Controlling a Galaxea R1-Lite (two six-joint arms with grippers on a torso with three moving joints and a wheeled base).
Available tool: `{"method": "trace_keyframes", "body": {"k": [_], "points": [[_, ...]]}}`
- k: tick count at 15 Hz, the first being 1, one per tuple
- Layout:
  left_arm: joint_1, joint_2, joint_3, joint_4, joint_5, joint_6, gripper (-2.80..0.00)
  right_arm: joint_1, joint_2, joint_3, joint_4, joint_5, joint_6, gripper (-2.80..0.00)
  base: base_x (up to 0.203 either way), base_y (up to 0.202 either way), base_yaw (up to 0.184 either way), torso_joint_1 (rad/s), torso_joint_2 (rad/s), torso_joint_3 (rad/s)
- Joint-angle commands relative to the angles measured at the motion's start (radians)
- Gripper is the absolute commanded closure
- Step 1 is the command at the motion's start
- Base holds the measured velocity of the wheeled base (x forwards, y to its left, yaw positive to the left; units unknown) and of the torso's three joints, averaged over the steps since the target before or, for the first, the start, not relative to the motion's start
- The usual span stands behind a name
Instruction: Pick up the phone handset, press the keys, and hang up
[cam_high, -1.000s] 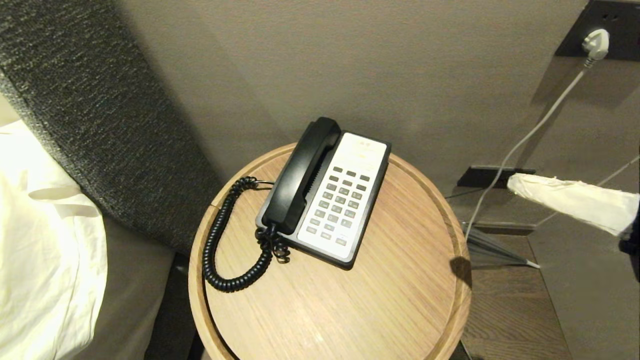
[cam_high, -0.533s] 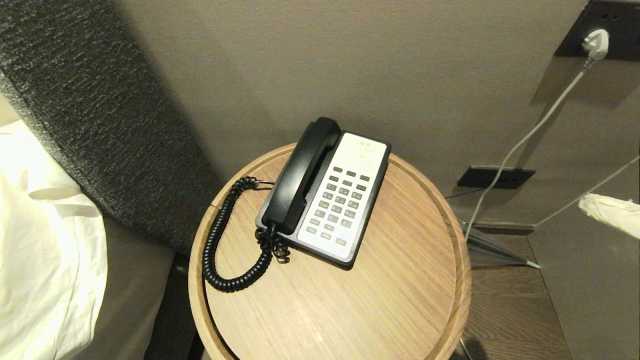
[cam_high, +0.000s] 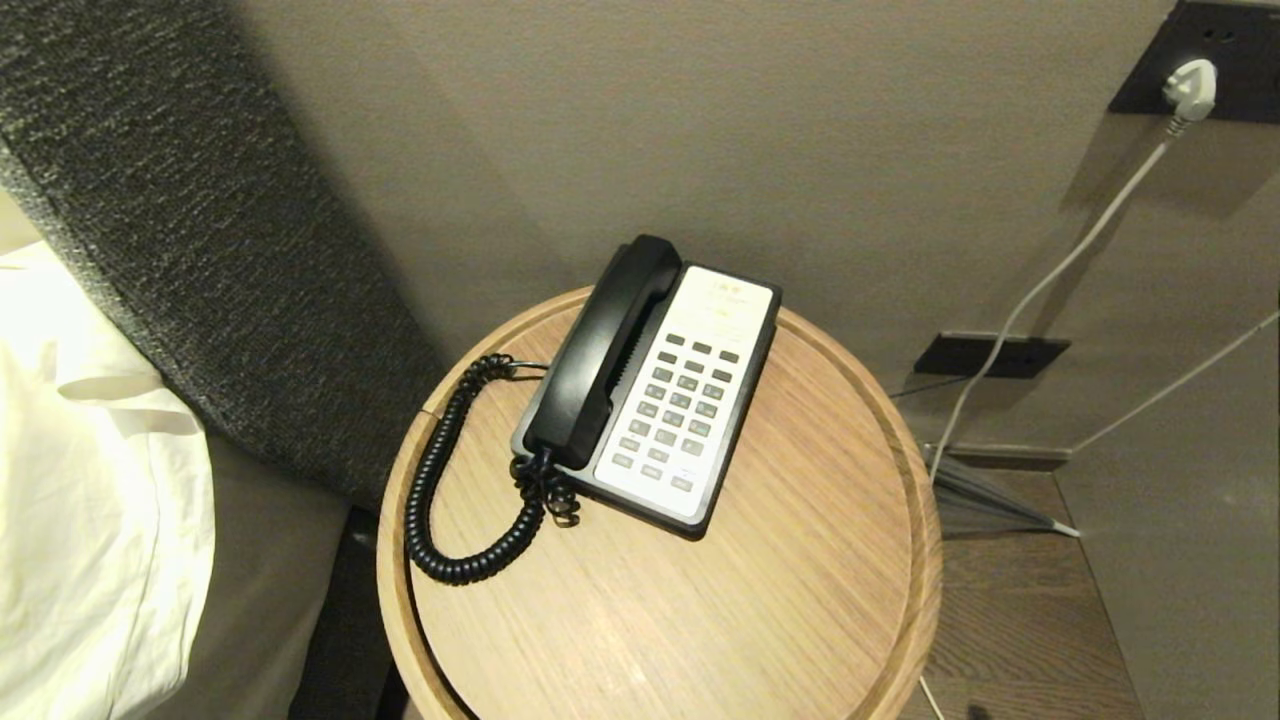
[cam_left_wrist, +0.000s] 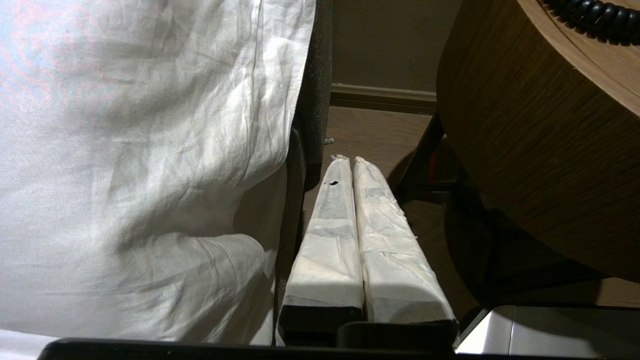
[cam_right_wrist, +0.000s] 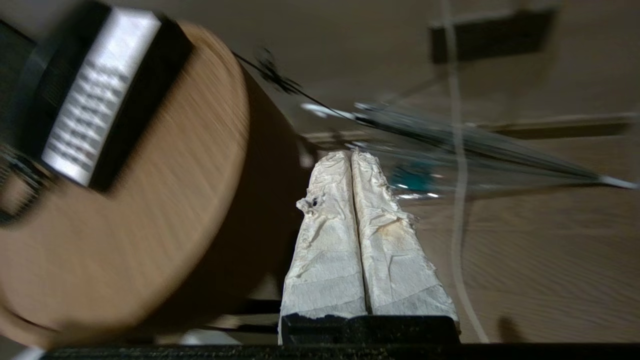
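The black phone handset (cam_high: 600, 350) lies in its cradle on the left side of the phone base, whose white panel carries grey keys (cam_high: 680, 405). Its black coiled cord (cam_high: 440, 480) loops over the round wooden table (cam_high: 780, 600). Neither gripper shows in the head view. My right gripper (cam_right_wrist: 351, 156), wrapped in white tape, is shut and empty, low beside the table's right side, above the floor. My left gripper (cam_left_wrist: 348, 160), also taped, is shut and empty, parked low between the bed linen and the table's side.
A dark upholstered headboard (cam_high: 180, 220) and white bedding (cam_high: 90, 520) stand left of the table. A white plug (cam_high: 1193, 88) with its cable (cam_high: 1040, 290) runs down the wall at the right. A folded umbrella (cam_high: 990, 495) lies on the wooden floor there.
My right gripper, which reached in from the right edge of the head view, has drawn back to the right and down and left that view. The phone and handset have not moved.
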Motion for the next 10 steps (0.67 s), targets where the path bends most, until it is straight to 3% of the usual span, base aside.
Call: {"method": "trace_keyframes", "body": {"k": [1, 4, 7, 10], "points": [[0.000, -0.002, 0.000, 0.000, 0.000, 0.000, 0.00, -0.159, -0.313, 0.228, -0.011, 0.082, -0.082, 0.00, 0.000, 0.000, 0.000, 0.000, 0.00, 0.000], [0.000, -0.002, 0.000, 0.000, 0.000, 0.000, 0.00, -0.224, -0.426, 0.447, -0.045, 0.055, -0.188, 0.00, 0.000, 0.000, 0.000, 0.000, 0.00, 0.000], [0.000, -0.002, 0.000, 0.000, 0.000, 0.000, 0.00, -0.232, -0.461, 0.451, -0.042, 0.053, -0.278, 0.00, 0.000, 0.000, 0.000, 0.000, 0.00, 0.000], [0.000, -0.002, 0.000, 0.000, 0.000, 0.000, 0.00, -0.232, -0.461, 0.451, -0.041, 0.050, -0.259, 0.00, 0.000, 0.000, 0.000, 0.000, 0.00, 0.000]]}}
